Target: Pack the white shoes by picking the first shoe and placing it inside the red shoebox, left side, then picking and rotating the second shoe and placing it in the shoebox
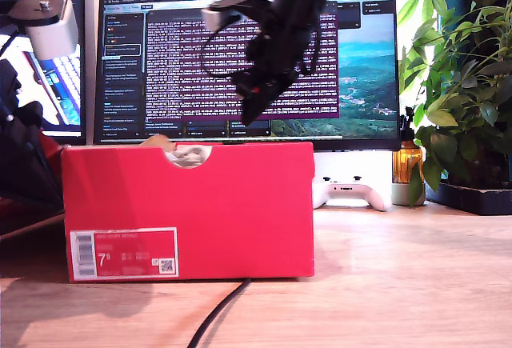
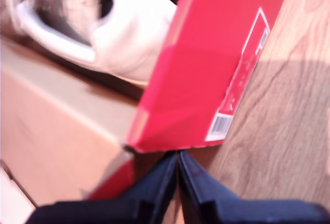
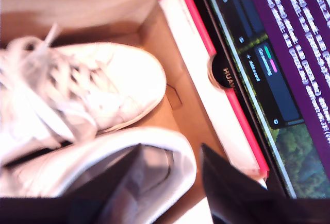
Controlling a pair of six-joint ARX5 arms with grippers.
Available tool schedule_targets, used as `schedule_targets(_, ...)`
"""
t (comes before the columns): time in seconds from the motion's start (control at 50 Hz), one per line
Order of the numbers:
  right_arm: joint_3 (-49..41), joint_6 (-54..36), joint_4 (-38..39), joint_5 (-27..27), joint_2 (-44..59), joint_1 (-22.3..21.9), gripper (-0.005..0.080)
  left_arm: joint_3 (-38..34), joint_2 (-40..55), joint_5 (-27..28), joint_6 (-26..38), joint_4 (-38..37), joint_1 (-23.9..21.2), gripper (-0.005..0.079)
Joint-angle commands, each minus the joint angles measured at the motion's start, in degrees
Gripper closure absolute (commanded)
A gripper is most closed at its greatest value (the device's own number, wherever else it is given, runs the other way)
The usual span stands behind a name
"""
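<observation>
Inside the red shoebox [image 3: 198,28] lie both white shoes [image 3: 103,90]; my second hand [image 3: 178,183] spread, first hand [image 2: 178,170] pressed together.

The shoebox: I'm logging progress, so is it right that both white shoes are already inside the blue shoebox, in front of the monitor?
Not quite: the shoebox is red, not blue, as the exterior view shows. The rest holds: the second wrist view shows both white shoes, one and the other, inside the box, and the monitor stands behind it.

Matt red cardboard shoebox [image 1: 240,204], plain brown inside; smooth white leather shoes [image 3: 129,80], woven laces; wood-grain table [image 1: 416,284], slight sheen.
</observation>
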Motion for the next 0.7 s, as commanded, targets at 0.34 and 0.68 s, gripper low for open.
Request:
schedule_targets(0.34,6.8,14.5,-12.5,6.3,-0.5,2.1,0.0752,0.4,0.2,0.2,-0.2,0.2,-0.3,0.076)
schedule_targets(0.68,8.8,32.0,-28.5,6.1,-0.5,1.3,0.0752,0.4,0.2,-1.9,-1.2,-1.5,-0.3,0.0761)
